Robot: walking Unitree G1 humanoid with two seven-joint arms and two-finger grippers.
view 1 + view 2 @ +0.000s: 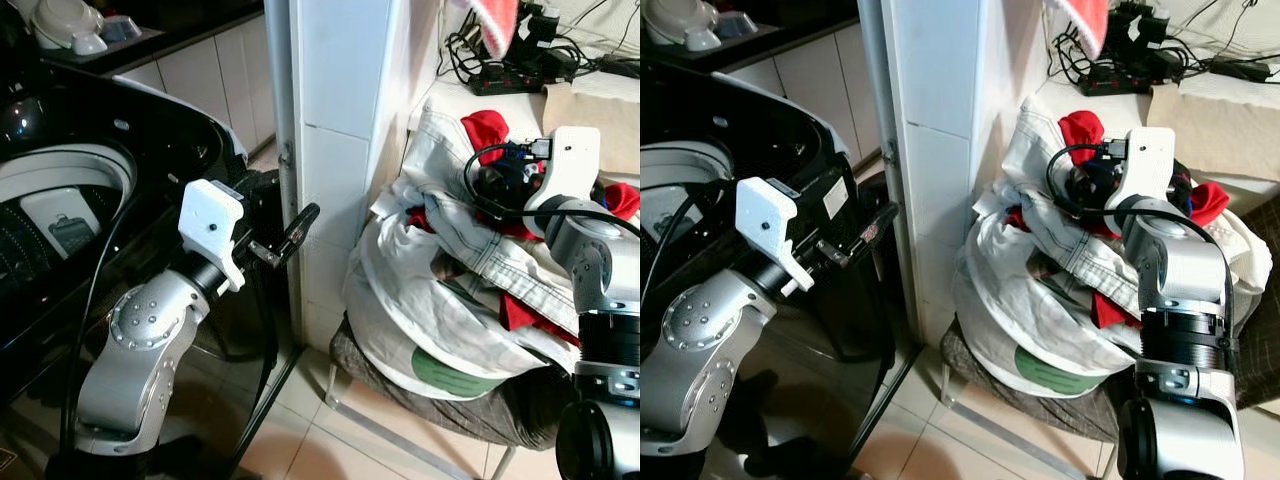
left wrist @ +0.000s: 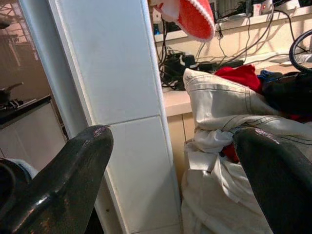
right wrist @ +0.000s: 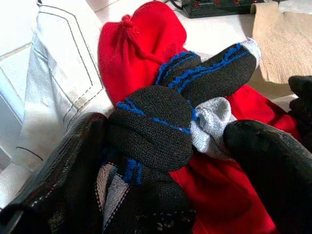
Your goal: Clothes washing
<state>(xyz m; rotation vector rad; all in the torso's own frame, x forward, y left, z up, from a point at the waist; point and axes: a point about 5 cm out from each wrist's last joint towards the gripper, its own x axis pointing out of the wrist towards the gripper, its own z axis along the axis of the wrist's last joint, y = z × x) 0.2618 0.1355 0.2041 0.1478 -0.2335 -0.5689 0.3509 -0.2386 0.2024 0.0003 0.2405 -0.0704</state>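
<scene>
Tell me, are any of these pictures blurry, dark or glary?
Eye views: sharp; washer dark and glossy. Left wrist view: left gripper fingers big and soft, wall bright. Right wrist view: socks sharp, right gripper fingers blurred.

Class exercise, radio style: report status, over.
Right gripper open around dark blue-striped sock on laundry pile. Left gripper open, empty, beside white tiled pillar, on the washer side.

A washing machine [image 1: 60,200] is placed on the left, a tiled pillar [image 1: 340,150] beside it. To the pillar's right, a clothes pile [image 1: 450,300] is heaped on a chair [image 1: 400,420]; socks [image 3: 165,126] are laid on top. A power strip [image 1: 510,75] is set behind.
</scene>
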